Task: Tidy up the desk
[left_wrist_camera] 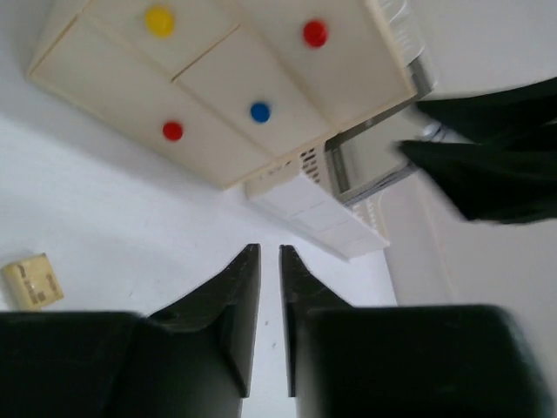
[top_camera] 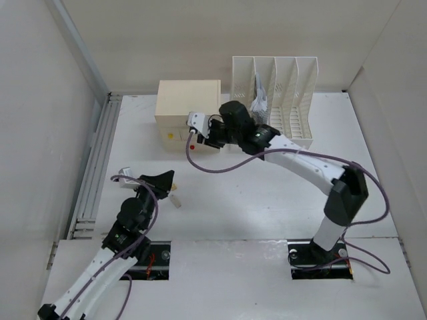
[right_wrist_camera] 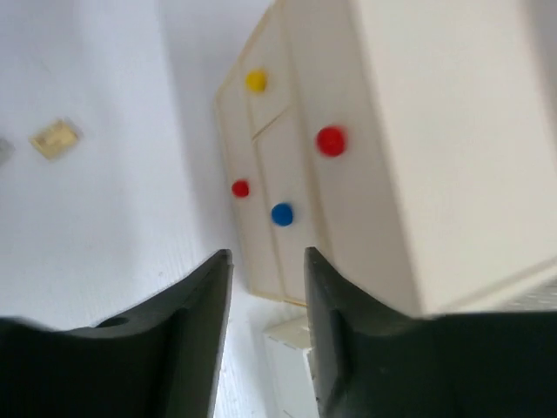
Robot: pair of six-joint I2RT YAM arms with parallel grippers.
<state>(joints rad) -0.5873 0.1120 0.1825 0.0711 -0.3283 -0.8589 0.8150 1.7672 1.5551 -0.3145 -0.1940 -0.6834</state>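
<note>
The desk is a white tabletop. My left gripper hovers over its left-middle part; in the left wrist view the gripper shows its jaws almost together, only a thin slit between them and nothing in it. A small tan block lies just beside it, also visible off to the left as the tan block. My right gripper is at the front of the cream drawer box. Its wrist view shows the gripper open and empty, pointing along the drawer fronts.
The drawer box has yellow, red and blue knobs. A white slotted file rack with papers stands to its right at the back. A grooved metal rail runs along the left edge. Pale walls surround the desk.
</note>
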